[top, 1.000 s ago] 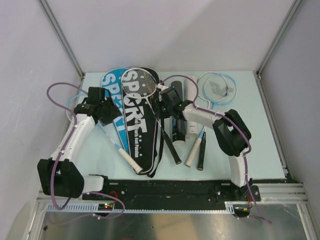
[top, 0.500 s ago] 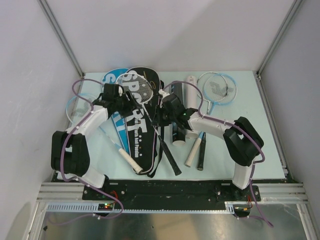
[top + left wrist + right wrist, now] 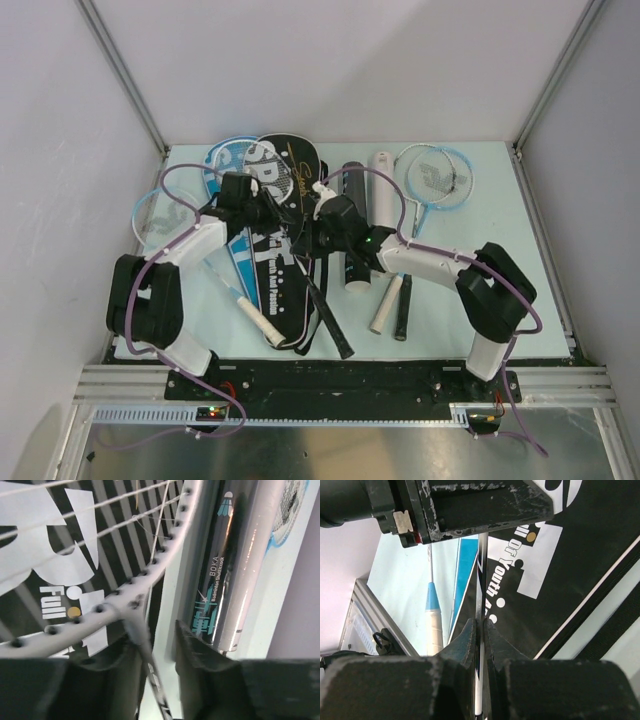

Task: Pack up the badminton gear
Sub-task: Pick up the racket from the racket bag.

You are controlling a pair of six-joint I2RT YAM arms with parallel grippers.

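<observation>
My right gripper (image 3: 306,238) (image 3: 481,623) is shut on the thin shaft (image 3: 482,575) of a white-framed racket with a black handle (image 3: 335,322), over the black "SPORT" cover (image 3: 283,282) (image 3: 570,555). My left gripper (image 3: 272,208) (image 3: 154,641) is open just beyond it, its jaws either side of the same racket's shaft (image 3: 150,672), right below the throat; the shaft lies against the left finger (image 3: 107,677). The white racket head (image 3: 160,555) lies over the cover. The blue cover (image 3: 238,250) sticks out from under the black one. The black tube (image 3: 351,225) (image 3: 216,580) and white tube (image 3: 382,195) (image 3: 252,555) lie to the right.
A light-blue-framed racket (image 3: 432,178) lies at the back right. Another racket's frame (image 3: 150,212) is at the left, its white handle (image 3: 256,316) (image 3: 435,625) at the front. A white handle (image 3: 384,306) and a black handle (image 3: 402,312) lie front right.
My left arm has swung right over the black cover to the racket's throat. My right gripper has shifted left and nearer with the shaft, and the racket has slid toward the front.
</observation>
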